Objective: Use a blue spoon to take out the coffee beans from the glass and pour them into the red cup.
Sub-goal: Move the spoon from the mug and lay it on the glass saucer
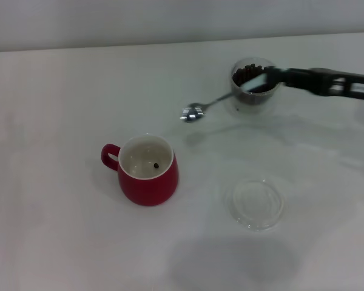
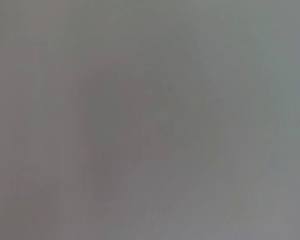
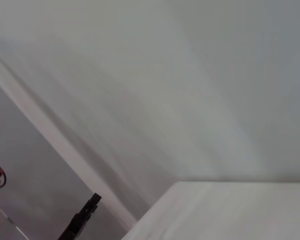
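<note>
White worktop (image 1: 60,242) fills the head view. Right gripper (image 1: 268,77) reaches in from the right edge, upper right of the frame, its dark arm lying nearly level. Its fingers (image 1: 278,75) are closed on the pale handle of the blue spoon (image 1: 221,99), right over the front of the glass (image 1: 253,91). Spoon slopes down and leftward from the grip; its shiny bowl sits at centre frame, just left of the glass, raised off the worktop with a faint shadow below it. Whether the bowl carries anything, cannot tell.

Glass stands upright at upper right, coffee beans (image 1: 246,74) heaped inside, dark against the clear wall.

Red cup (image 1: 147,170) stands upright at centre left, well apart from the glass, loop handle pointing to the left of the frame. White inside, with one bean lying at the bottom.

Flat clear dish (image 1: 256,202) lies at lower right of centre, near the cup but not touching it, below the glass in the frame.

Left gripper is not in any view; left wrist view shows only a plain grey blur. Right wrist view shows pale surfaces and a dark part at its lower left, no task items.
</note>
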Controlling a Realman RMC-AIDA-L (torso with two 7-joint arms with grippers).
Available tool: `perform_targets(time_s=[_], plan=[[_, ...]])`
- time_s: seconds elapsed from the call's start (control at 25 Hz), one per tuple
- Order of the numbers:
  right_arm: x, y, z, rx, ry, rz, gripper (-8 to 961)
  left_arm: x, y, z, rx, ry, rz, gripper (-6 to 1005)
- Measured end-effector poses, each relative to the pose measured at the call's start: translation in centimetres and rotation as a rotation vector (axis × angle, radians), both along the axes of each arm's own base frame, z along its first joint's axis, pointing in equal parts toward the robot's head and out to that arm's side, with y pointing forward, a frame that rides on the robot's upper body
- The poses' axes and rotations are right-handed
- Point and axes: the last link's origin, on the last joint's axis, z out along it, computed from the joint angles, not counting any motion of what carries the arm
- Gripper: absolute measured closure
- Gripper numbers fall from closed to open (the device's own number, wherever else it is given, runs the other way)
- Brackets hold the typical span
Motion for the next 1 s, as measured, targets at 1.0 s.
perform_targets(time_s=[1.0], plan=[[5.3, -5.7, 3.0, -0.214, -0.147, -0.232, 706, 0.6, 0.9, -0.4, -0.012, -0.012, -0.011, 287]])
